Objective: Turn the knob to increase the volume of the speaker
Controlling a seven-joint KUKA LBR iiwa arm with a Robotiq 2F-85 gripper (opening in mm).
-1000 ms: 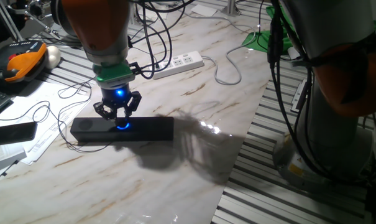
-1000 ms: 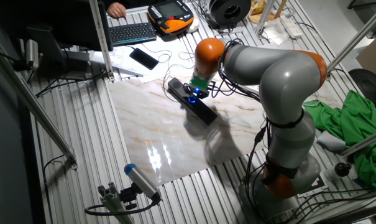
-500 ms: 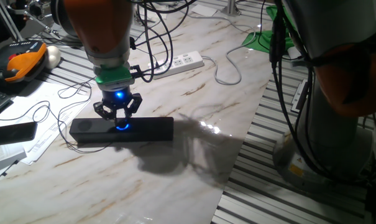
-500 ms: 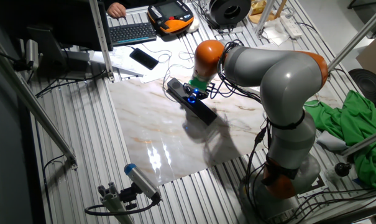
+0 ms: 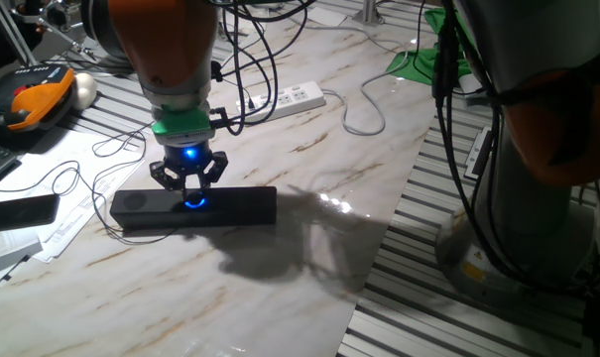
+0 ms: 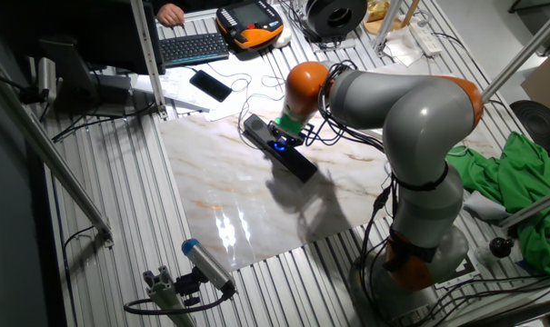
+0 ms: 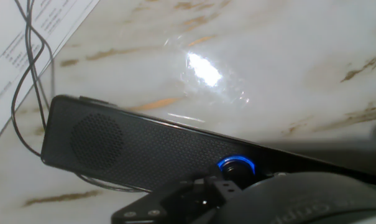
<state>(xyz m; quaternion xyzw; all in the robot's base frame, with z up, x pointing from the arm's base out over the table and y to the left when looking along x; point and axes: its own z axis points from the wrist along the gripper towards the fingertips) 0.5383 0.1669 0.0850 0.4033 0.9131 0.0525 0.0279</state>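
Rotating slightly since the earlier frame, gripper [image 5: 187, 182] closed around the knob [image 5: 193, 200] on the speaker [image 5: 194, 207], lying near the surface [image 5: 309, 228] left edge. Probably turning midway, more volume remaining.

Low side view, high overhead view, close hand view: all share the speaker [image 5: 193, 207].
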